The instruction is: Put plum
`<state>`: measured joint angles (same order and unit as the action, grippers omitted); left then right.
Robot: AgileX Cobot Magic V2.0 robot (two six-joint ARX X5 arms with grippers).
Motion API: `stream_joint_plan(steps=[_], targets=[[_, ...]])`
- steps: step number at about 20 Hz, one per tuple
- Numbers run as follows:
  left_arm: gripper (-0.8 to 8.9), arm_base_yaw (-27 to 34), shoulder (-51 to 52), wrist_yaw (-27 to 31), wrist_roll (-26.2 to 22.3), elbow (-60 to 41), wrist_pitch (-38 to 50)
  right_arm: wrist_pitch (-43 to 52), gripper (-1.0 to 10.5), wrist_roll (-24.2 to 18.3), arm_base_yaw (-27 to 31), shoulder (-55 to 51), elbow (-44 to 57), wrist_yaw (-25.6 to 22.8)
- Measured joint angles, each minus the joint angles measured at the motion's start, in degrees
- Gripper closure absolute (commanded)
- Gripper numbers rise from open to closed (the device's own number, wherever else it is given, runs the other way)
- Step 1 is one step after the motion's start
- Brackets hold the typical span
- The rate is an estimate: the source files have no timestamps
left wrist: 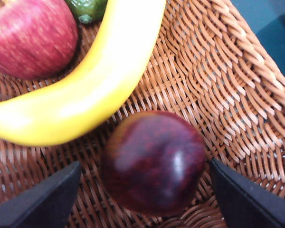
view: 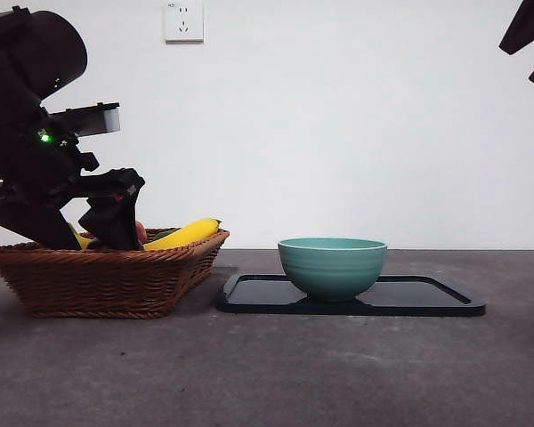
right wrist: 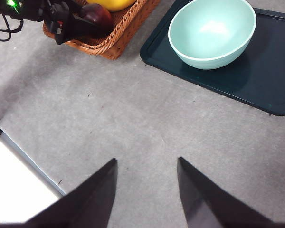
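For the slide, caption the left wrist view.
Open left gripper straddles the dark plum in the wicker basket, beside a banana and red apple.

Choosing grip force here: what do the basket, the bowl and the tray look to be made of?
Basket: woven wicker or rattan, matte brown strands crossing visibly. Bowl: probably glazed ceramic, teal with faint ridges and a soft sheen. Tray: dark, smooth, likely plastic with a raised rim. The left gripper has its jaws open either side of the glossy plum.
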<state>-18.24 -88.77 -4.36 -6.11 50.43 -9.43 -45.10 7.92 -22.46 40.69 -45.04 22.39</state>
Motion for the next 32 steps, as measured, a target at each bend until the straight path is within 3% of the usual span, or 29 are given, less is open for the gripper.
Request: stream_joint_plan(steps=[8, 14, 23, 27, 32], targets=[[3.77, 0.0, 11.3, -0.6, 2.6, 0.0, -0.7, 0.0, 7.4, 0.0, 0.0, 0.0, 0.0, 0.0], [3.78, -1.1, 23.1, -12.9, 7.0, 0.0, -6.9, 0.0, 7.4, 0.0, 0.0, 0.0, 0.0, 0.0], [3.81, -1.5, 34.5, -27.2, 7.5, 0.0, -25.2, 0.0, 7.4, 0.0, 0.0, 0.0, 0.0, 0.0], [3.81, -1.6, 35.3, -28.2, 6.9, 0.0, -31.6, 0.0, 7.4, 0.0, 0.0, 0.0, 0.0, 0.0], [3.81, -1.6, 35.3, -28.2, 6.3, 0.0, -32.6, 0.0, 7.4, 0.0, 0.0, 0.0, 0.0, 0.0]])
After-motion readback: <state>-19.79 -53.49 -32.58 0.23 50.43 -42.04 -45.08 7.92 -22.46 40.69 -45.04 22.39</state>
